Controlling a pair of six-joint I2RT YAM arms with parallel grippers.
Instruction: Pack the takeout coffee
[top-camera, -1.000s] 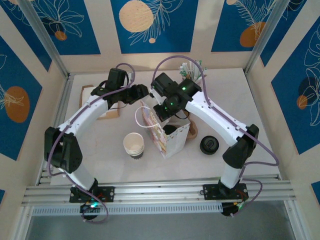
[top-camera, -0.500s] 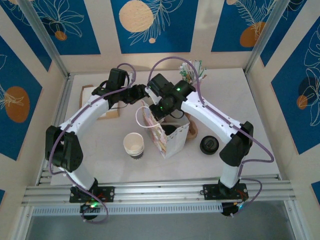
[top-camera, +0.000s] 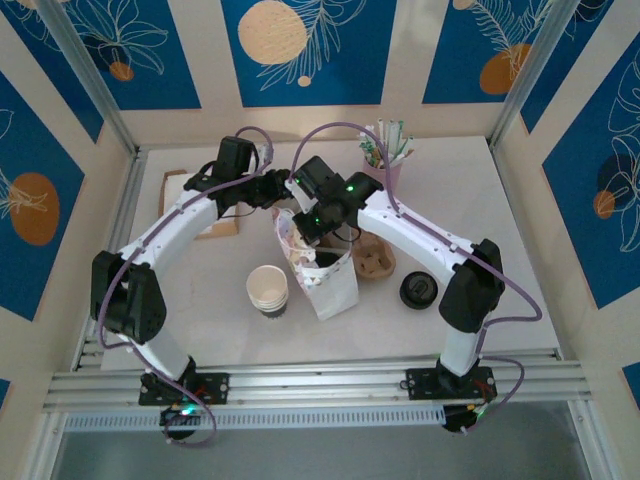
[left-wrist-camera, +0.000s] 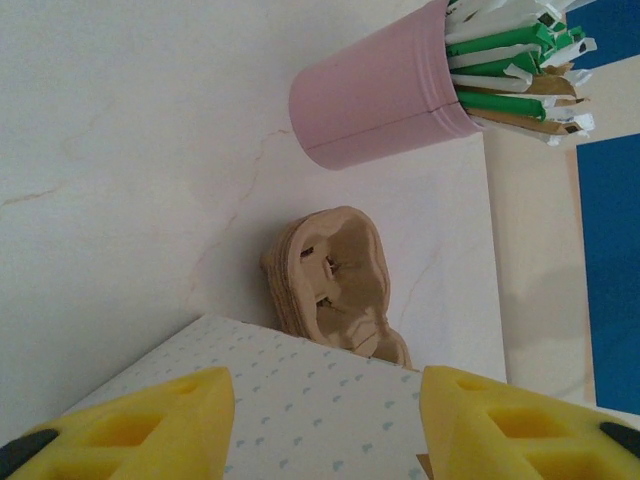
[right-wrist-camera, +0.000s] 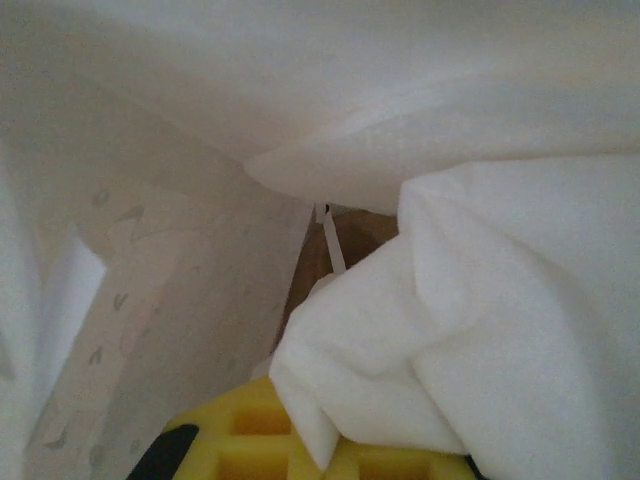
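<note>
Carried leftward with its paper bag since the earlier frame, the takeout coffee shows as a dark lid inside the bag mouth. Right fingers: inside the bag among white paper, nearly closed. Left fingers: wide apart above the bag wall. Cup carrier and pink cup stand on the surface beyond.

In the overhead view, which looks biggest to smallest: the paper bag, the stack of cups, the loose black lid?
Largest: paper bag.
Then the stack of cups and loose black lid, nearly alike; cups perhaps slightly bigger.
</note>
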